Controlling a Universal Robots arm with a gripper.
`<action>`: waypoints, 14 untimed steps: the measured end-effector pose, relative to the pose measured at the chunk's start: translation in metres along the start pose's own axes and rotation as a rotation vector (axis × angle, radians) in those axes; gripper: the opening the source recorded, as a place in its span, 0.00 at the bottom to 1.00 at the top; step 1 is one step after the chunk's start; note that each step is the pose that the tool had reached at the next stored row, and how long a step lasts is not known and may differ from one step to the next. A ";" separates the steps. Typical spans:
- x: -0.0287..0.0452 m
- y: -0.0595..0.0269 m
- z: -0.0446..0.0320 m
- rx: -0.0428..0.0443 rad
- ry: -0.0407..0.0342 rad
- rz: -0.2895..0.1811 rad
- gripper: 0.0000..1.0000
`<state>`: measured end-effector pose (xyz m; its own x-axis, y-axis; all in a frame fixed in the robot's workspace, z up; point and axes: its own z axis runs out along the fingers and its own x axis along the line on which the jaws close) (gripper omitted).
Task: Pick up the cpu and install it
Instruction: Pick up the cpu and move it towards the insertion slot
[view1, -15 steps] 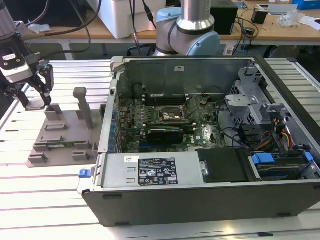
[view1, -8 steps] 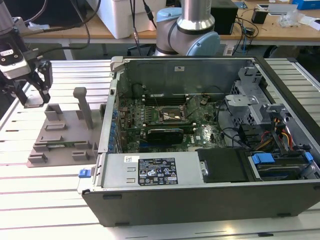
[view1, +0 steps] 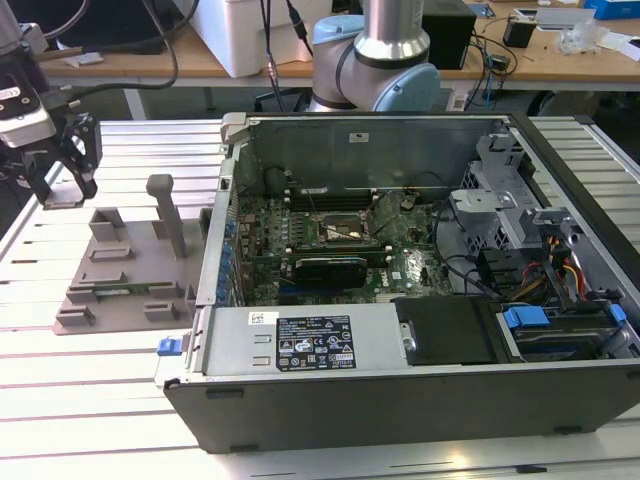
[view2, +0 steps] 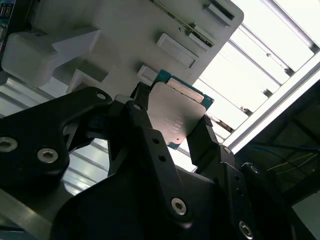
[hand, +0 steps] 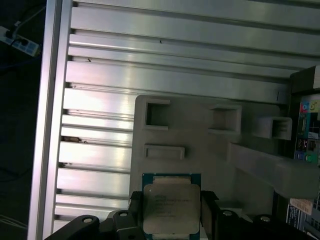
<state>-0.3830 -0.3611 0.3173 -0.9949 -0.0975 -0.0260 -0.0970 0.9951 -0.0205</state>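
There: the fingers (view2: 201, 141) were clamped on two opposite edges of the cpu (view2: 177, 112), silvery top showing, holding it well up in the air beside the grey tray (hand: 200, 145). The exterior view put them at its left over the slatted surface (view1: 90, 400), well apart from the open computer case (view1: 400, 400) and the motherboard (view1: 340, 250) inside it.

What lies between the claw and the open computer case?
In the exterior view, the grey tray with its tall post stands between the claw and the computer case. The second wrist view shows the claw shut on the chip.
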 end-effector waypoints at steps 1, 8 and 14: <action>0.0000 0.0000 -0.0010 0.0000 0.0000 0.000 0.55; -0.0003 0.0001 -0.0101 0.0000 0.0000 0.000 0.55; -0.0006 0.0000 -0.0196 0.0000 0.0000 0.000 0.55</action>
<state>-0.3830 -0.3606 0.3369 -0.9949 -0.0974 -0.0259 -0.0969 0.9951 -0.0205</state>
